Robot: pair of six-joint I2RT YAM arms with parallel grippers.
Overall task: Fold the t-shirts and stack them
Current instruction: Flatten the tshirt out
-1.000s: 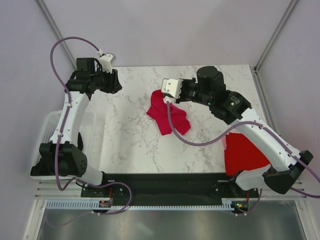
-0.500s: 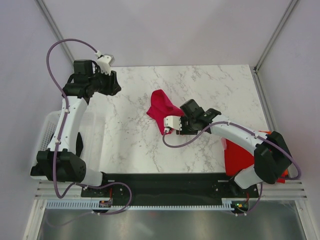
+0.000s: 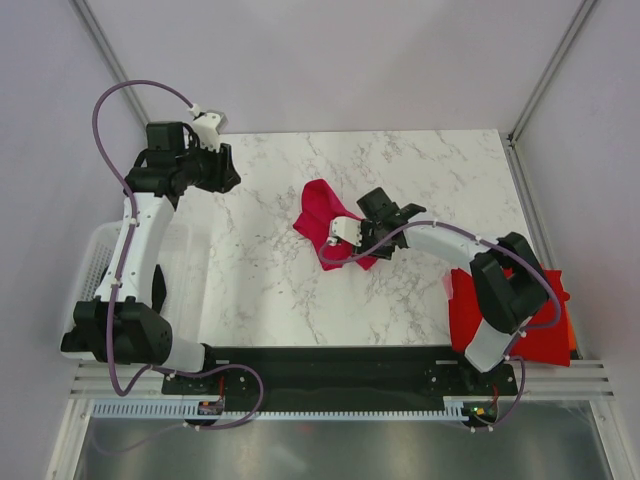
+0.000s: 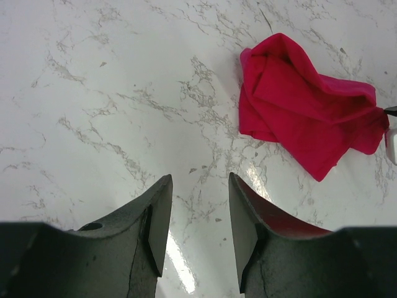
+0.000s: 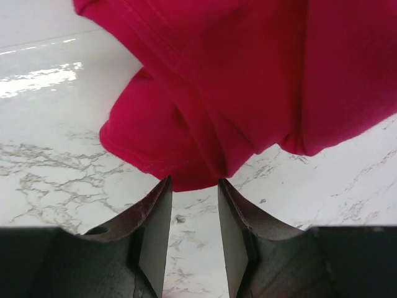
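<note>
Crimson-pink t-shirt (image 3: 322, 222) lies crumpled near the middle of the marble tabletop (image 3: 260, 280) in the top view. A second ago the right arm stood tall over the far side with its hand shut at the cloth's upper edge. Now that arm is bent low along the tabletop, and the right hand (image 3: 350, 238) sits at the shirt's right-hand edge. With the arm drawn in, more of the bright red t-shirt (image 3: 490, 310) at the near right corner shows. A strip of an orange t-shirt (image 3: 571, 328) peeks out on its right side. The left arm has barely shifted, and the left hand (image 3: 228, 170) hovers over the far left of the tabletop, well apart from the crimson cloth.

From the left wrist, the left hand (image 4: 200, 185) has its fingers apart with only bare marble (image 4: 93, 93) between them. It grips nothing and touches nothing. The crimson-pink t-shirt (image 4: 298, 112) lies bunched well ahead and to the right.

From the right wrist, the right hand (image 5: 193, 184) also has its fingers apart, parted since a second ago. The folded lower edge of the crimson-pink t-shirt (image 5: 248, 81) ends just at the fingertips (image 5: 162, 192), and marble (image 5: 56, 155) shows in the gap. No cloth is pinched between them.
</note>
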